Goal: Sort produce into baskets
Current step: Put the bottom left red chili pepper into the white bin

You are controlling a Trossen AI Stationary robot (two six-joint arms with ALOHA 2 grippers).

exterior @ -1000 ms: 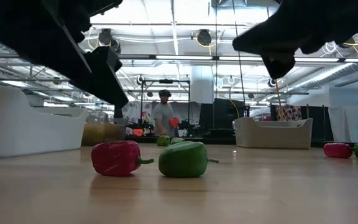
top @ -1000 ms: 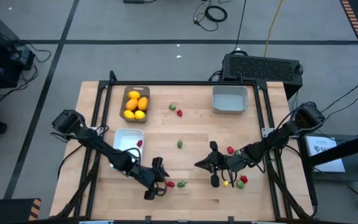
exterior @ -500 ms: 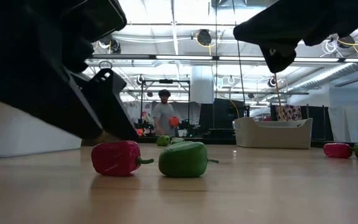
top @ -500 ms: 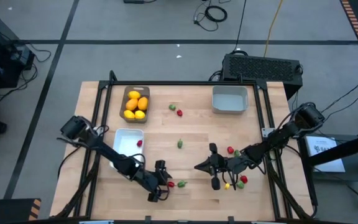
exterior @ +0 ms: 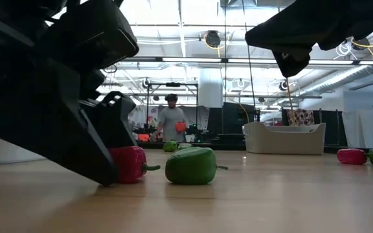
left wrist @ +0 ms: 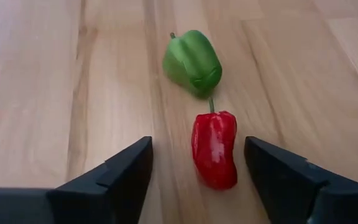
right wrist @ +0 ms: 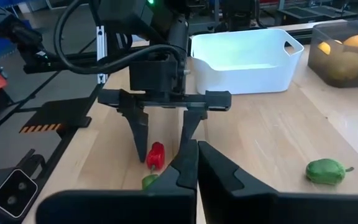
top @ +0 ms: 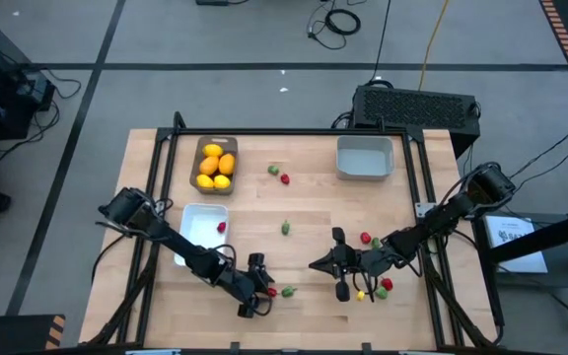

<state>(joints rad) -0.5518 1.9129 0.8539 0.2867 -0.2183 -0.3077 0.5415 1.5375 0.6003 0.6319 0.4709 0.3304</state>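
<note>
A red pepper-shaped piece (left wrist: pixel 214 149) lies on the table near the front edge, with a green piece (left wrist: pixel 192 61) just beyond it toward the table's right. My left gripper (left wrist: pixel 197 148) is open and low over the table, one finger on each side of the red piece with a gap on both sides. It also shows in the high view (top: pixel 256 296). My right gripper (top: pixel 335 265) is shut and empty, hovering right of centre. Lemons and orange fruits fill the grey-brown basket (top: pixel 215 164). The white basket (top: pixel 197 225) holds one red piece. The pale grey bin (top: pixel 365 158) stands at the far right.
Loose pieces lie about: a green and a red one (top: pixel 279 176) at the far middle, a green one (top: pixel 286 228) at the centre, and red, green and yellow ones (top: pixel 375 288) below my right gripper. A black vented box (top: pixel 417 104) stands beyond the far edge. A person stands far behind (exterior: pixel 170 120).
My left gripper has gone down and toward the table's right and near edges, up to the red piece, and its open fingers now stand on either side of it. The pieces have not moved.
</note>
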